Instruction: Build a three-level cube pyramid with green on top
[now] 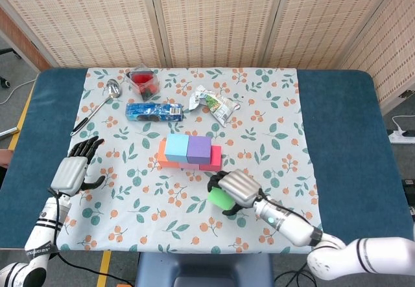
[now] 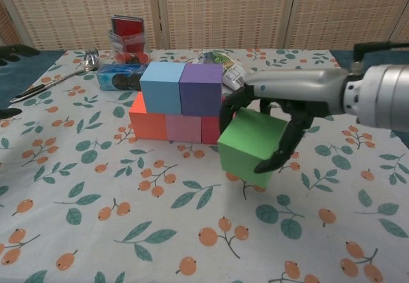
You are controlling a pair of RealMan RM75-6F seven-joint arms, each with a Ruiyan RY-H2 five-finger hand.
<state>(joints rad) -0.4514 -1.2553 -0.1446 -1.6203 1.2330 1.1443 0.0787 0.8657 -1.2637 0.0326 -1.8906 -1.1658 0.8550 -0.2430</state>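
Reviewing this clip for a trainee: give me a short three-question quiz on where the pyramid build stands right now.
1. True or false: the green cube rests on the tablecloth.
2. Which hand grips it: A left hand, B right hand?
3. Fill in: the second level holds a light blue cube and a ___ cube.

Key: 1 false, it is lifted clear. 2 B. 3 purple.
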